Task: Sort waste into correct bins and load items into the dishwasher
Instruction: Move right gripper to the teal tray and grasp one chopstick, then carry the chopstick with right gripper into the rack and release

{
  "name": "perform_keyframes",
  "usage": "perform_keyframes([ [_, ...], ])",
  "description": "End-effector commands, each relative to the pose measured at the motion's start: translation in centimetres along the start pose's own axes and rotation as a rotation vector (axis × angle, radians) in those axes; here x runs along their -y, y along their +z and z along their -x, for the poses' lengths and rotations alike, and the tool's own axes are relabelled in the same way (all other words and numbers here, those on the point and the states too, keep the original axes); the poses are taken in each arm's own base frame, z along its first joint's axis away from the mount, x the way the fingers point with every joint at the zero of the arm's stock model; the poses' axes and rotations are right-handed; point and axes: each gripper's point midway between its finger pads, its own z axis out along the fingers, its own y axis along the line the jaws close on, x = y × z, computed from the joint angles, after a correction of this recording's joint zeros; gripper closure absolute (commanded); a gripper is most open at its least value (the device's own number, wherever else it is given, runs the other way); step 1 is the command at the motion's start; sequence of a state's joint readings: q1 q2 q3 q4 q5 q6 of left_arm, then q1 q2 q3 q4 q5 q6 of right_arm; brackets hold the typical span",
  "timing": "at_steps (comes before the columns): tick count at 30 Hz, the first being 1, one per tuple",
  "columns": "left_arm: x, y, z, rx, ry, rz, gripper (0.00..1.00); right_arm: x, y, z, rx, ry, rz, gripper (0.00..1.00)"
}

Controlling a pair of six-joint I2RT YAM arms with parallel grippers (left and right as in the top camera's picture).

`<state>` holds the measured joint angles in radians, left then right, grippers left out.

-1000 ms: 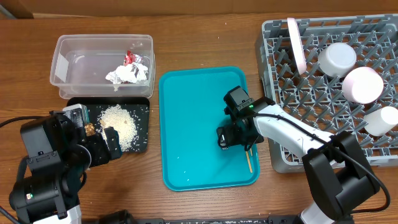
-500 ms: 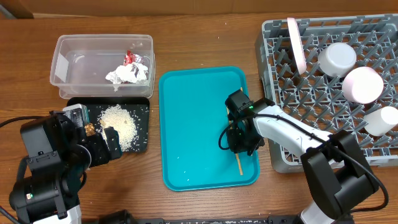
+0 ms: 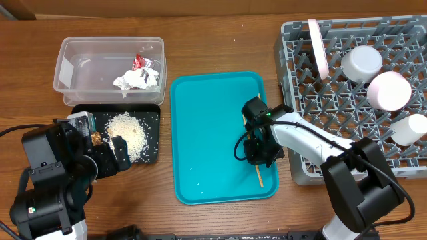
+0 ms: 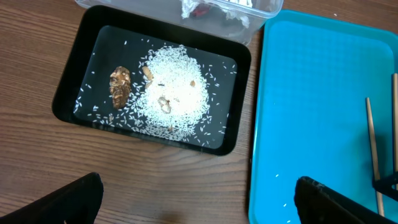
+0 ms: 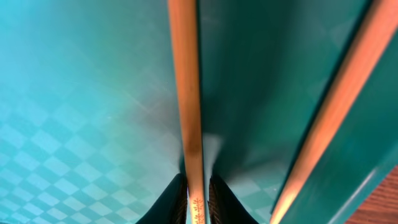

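Observation:
My right gripper [image 3: 257, 151] is low over the teal tray [image 3: 207, 127], and in the right wrist view it [image 5: 198, 182] is shut on one light wooden chopstick [image 5: 185, 93]. The other chopstick [image 5: 336, 112] lies beside it on the tray. The held stick's end [image 3: 258, 175] pokes out toward the near edge. My left gripper [image 4: 199, 208] hangs open over the black tray [image 4: 68, 93] holding rice [image 4: 171, 93] and a brown lump [image 4: 120, 87]. The clear tub [image 3: 73, 67] holds the napkin [image 3: 137, 80] and the foil wrapper [image 3: 140, 62].
The grey dish rack [image 3: 300, 40] at the right holds an upright pink plate [image 3: 317, 47], a white bowl [image 3: 362, 61], a pink bowl [image 3: 389, 90] and another white dish [image 3: 408, 128]. A few stray rice grains dot the teal tray.
My right gripper has shut on a chopstick and shifted slightly toward the tray's near edge. The chopstick's end moved a little left. The left arm has not moved.

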<state>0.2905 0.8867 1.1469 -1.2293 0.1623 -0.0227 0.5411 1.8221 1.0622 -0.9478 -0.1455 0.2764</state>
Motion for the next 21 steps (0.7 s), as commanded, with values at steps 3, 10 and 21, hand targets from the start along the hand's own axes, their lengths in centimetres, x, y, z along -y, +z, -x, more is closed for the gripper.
perform_keyframes([
  [3,0.1,-0.13,0.09,0.009,-0.012,-0.01,0.0,1.93,1.64,-0.66,-0.04,0.051,-0.099,0.85],
  [10,0.1,-0.13,0.09,0.009,-0.012,-0.01,0.0,2.11,1.67,-0.56,-0.036,0.05,-0.11,0.85],
  [21,0.1,-0.13,0.09,0.009,-0.012,-0.01,0.0,1.93,1.7,-0.11,-0.018,0.048,-0.102,0.93],
])
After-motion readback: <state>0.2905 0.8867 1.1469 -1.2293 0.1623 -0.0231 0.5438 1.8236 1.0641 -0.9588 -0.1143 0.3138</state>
